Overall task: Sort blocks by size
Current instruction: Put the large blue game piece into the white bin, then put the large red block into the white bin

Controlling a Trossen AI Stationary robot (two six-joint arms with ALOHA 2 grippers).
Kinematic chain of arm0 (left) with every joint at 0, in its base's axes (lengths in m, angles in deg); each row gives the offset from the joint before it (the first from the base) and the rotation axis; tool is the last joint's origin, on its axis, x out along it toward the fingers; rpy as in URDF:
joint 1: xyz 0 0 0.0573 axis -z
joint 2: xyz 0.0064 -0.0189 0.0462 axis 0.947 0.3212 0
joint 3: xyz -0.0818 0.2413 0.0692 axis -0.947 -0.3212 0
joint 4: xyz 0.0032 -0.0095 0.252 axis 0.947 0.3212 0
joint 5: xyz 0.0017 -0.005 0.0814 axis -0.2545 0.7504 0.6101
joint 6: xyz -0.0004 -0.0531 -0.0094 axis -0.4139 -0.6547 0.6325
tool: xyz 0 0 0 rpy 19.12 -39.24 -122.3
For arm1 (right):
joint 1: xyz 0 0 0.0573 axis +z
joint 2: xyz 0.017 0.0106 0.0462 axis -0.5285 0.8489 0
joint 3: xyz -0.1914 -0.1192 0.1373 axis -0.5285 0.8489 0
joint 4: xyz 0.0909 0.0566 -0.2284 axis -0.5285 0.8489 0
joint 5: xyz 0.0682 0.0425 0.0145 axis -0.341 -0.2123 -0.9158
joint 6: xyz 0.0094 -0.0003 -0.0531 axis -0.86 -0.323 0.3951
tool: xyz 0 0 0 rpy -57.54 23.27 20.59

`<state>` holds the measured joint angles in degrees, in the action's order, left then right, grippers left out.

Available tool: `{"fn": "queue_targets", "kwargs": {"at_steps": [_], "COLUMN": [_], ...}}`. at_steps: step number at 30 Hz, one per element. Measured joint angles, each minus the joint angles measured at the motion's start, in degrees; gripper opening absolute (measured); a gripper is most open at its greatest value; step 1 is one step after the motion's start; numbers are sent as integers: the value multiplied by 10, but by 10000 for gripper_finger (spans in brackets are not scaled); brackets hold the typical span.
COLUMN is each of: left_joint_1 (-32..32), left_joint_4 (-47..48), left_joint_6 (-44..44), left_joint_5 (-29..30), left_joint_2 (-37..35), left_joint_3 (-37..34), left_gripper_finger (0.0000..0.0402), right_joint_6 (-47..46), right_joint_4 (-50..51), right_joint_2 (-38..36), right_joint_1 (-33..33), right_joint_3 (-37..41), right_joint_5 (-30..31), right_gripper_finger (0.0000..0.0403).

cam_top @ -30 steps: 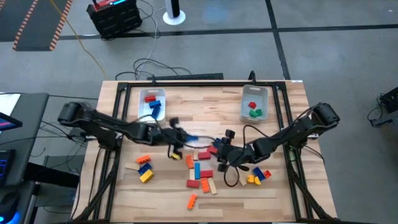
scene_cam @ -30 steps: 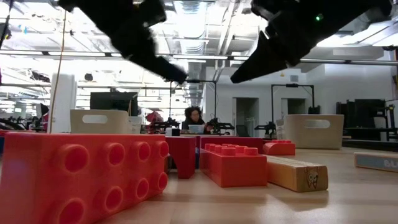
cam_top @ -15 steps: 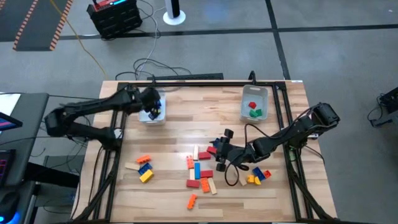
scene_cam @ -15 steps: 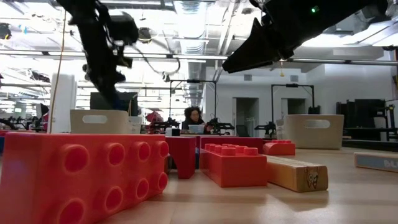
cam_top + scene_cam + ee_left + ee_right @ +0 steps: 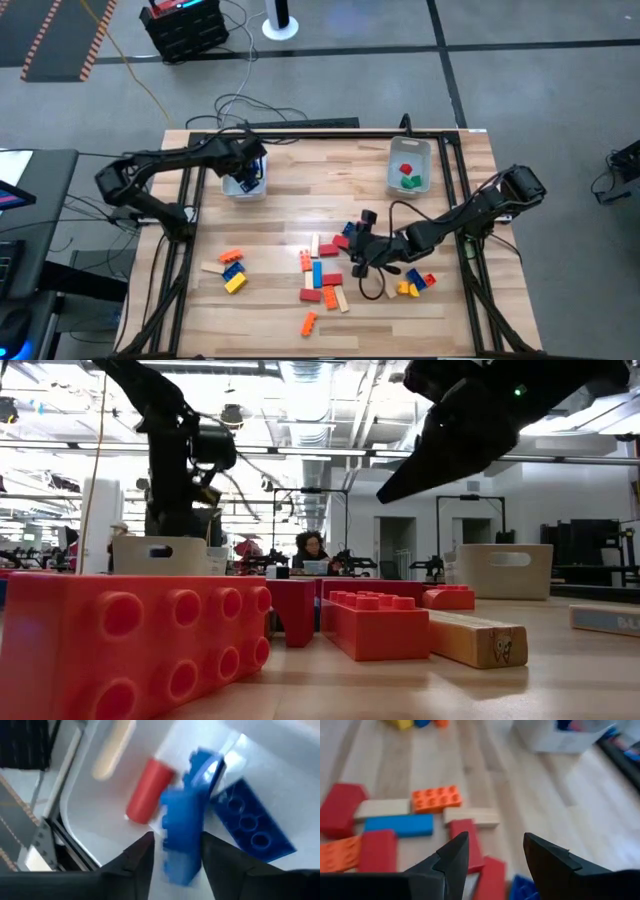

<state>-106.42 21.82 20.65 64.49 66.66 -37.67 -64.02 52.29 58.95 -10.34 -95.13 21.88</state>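
Observation:
Many blocks lie on the wooden table: a main cluster (image 5: 322, 275) in the middle, a few at the left (image 5: 232, 270), a few at the right (image 5: 415, 283), and one orange block (image 5: 308, 323) near the front. My left gripper (image 5: 252, 170) is open over the far left clear bin (image 5: 243, 185). A long blue block (image 5: 185, 840) shows blurred between its fingers, above the bin floor; I cannot tell whether they touch it. My right gripper (image 5: 355, 245) is open and empty, low over the main cluster; red, blue and tan blocks (image 5: 417, 825) lie in front of it.
The left bin holds a red cylinder (image 5: 147, 797) and a flat blue block (image 5: 250, 820). The far right clear bin (image 5: 408, 150) holds green and red blocks. A black cable loops over the table near my right gripper (image 5: 375, 285).
My left gripper has gone from the table's middle toward the far left edge with the blue block, over the left bin, and now hangs above it. My right gripper has stayed over the main cluster.

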Motion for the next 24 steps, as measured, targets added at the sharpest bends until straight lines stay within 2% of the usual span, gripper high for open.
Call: {"fn": "queue_targets", "kwargs": {"at_steps": [6, 10, 12, 16, 24], "left_joint_1": [29, 62, 82, 132, 246], "left_joint_4": [4, -11, -21, -24, -40], "left_joint_6": [10, 4, -3, -15, -31], "left_joint_5": [1, -6, -28, -58, -61], "left_joint_2": [-47, -67, -68, -68, -73], "left_joint_3": [48, 63, 63, 63, 62], "left_gripper_finger": [184, 190, 191, 191, 191], "right_joint_6": [-11, 14, 27, 18, 17], "right_joint_4": [-2, -68, -102, -93, -110], "right_joint_2": [0, 25, 48, 88, 130], "right_joint_1": [-12, -28, -40, -68, -82], "right_joint_3": [0, 0, 0, 0, -1], "right_joint_5": [-62, -97, -115, -144, -164], "right_gripper_finger": [216, 220, 226, 239, 245]}}
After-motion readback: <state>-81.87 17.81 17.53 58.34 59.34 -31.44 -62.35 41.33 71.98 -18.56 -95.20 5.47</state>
